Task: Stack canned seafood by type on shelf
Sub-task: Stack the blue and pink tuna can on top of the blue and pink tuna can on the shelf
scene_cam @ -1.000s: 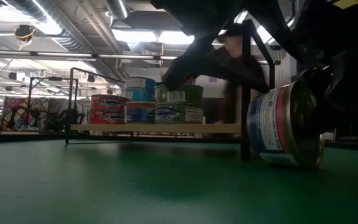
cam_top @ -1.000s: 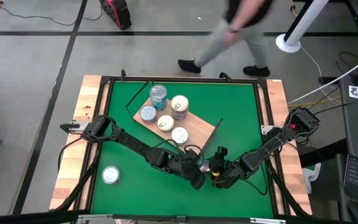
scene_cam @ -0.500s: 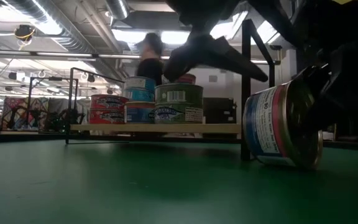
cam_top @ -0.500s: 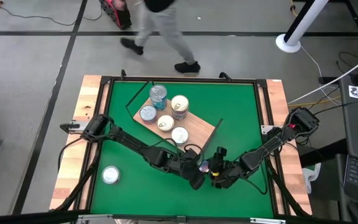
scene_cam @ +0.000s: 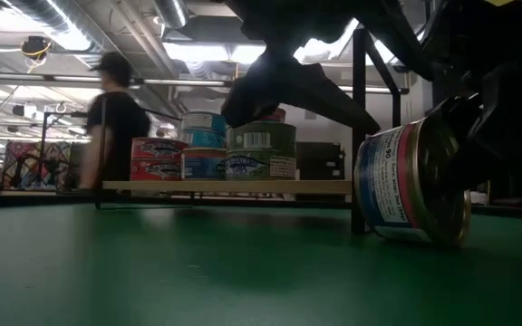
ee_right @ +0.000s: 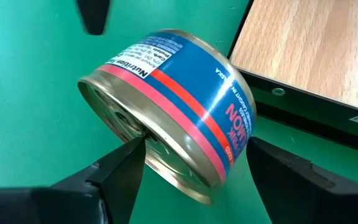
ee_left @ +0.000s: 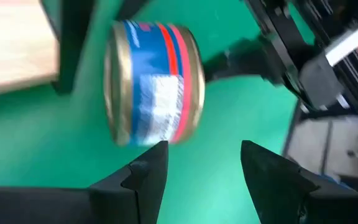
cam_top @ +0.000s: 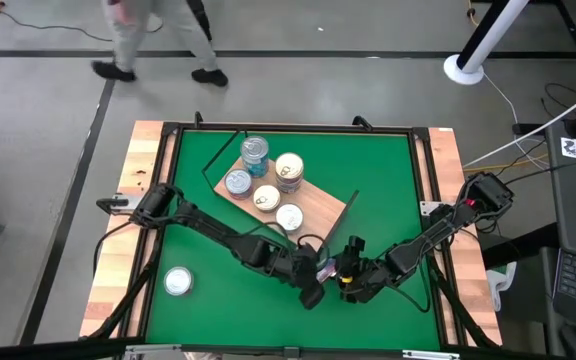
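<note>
A blue and red labelled tin (ee_right: 179, 93) stands tilted on the green mat (cam_top: 218, 300) near the shelf's near right corner. It also shows in the high view (cam_top: 326, 269) and the low view (scene_cam: 410, 181). My right gripper (ee_right: 197, 155) is part open around it. My left gripper (ee_left: 197, 155) is open and empty just short of the tin, on its left side (cam_top: 311, 292). The wood-grain shelf (cam_top: 320, 210) carries several tins (cam_top: 266, 198), some stacked (scene_cam: 261, 149). One silver-lidded tin (cam_top: 177, 281) rests flat on the mat at the near left. My right gripper spans the tin across its two flat ends, one finger (ee_right: 126, 162) on the ribbed silver end (ee_right: 120, 118), the other (ee_right: 278, 168) at the opposite end. The fingers come low, from the table's right side. The tin is tilted, its lower rim (scene_cam: 420, 237) on the mat.
The shelf's dark frame posts (scene_cam: 359, 127) stand right beside the tilted tin. Pale wooden rails (cam_top: 113, 250) run along the table's sides. A person (scene_cam: 116, 127) walks past beyond the far edge. Open mat lies at the near left.
My left gripper has drawn back a little from the tilted tin, toward the table's near left. The tin has stayed tilted in my right gripper with barely any shift. The person has walked across the room behind the table.
</note>
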`<state>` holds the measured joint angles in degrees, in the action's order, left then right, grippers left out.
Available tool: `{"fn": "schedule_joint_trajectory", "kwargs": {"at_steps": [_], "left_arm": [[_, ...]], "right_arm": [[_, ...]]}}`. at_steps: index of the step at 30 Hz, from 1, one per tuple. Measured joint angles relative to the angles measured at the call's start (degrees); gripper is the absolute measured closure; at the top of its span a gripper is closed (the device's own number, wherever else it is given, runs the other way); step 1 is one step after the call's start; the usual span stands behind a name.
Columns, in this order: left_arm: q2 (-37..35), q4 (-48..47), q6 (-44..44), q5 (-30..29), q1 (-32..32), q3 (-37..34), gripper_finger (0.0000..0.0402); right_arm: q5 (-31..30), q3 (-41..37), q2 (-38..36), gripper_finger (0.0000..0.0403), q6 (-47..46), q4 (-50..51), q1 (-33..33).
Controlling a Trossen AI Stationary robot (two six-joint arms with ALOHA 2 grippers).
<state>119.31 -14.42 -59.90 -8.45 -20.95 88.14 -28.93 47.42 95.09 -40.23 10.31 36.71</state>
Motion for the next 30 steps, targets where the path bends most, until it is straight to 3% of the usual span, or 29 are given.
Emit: {"fn": "schedule_joint_trajectory", "kwargs": {"at_steps": [8, 30], "left_arm": [[0.0, 0.0, 6.48, 4.36, 0.37, 0.0, 0.0205], [0.24, -3.09, 4.2, 4.4, 0.92, 0.0, 0.0205]], "right_arm": [[0.02, 0.0, 0.0, 0.0123, 0.0, 0.04, 0.0], [0.22, -0.02, 0.0, 0.0123, 0.02, 0.11, 0.0]]}}
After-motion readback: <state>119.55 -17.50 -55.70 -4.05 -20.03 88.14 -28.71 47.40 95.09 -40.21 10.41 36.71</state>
